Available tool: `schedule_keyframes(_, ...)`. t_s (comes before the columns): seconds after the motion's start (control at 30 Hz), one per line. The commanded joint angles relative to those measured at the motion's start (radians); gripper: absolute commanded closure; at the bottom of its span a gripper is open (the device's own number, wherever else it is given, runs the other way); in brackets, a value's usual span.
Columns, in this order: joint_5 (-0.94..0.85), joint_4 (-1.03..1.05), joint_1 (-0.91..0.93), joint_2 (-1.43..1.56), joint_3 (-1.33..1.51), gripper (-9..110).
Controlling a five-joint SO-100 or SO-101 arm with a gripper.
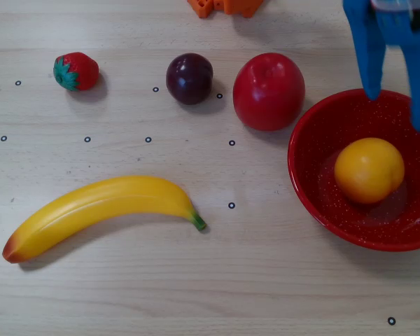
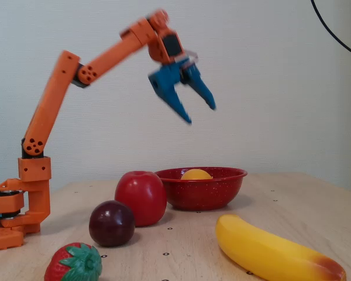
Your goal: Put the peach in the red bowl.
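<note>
While the banana (image 2: pixel 278 253) lies nearest on the bench (image 2: pixel 316 205), the apple (image 2: pixel 141 197) sits just beside the red bowl (image 2: pixel 202 190). The peach (image 1: pixel 369 170) rests inside the red bowl. High above the red bowl, the blue hand (image 2: pixel 200 115) hangs open and empty.

Bright even light; soft shadows under fruit; claw (image 2: pixel 200 115) motion-blurred in fixed view; overhead view sharp.

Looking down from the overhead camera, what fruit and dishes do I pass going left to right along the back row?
Strawberry → plum → red apple → red bowl, with the peach inside it.
</note>
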Motion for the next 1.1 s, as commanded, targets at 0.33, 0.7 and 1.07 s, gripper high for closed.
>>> schedule_keyframes(0.33, -0.021, -0.075, -0.216, 0.660, 0.586, 101)
schedule_keyframes(0.7, 0.087, -0.446, -0.368, 1.264, 1.506, 101)
schedule_keyframes(1.07, 0.135, -0.733, -0.374, 1.850, 2.250, 101)
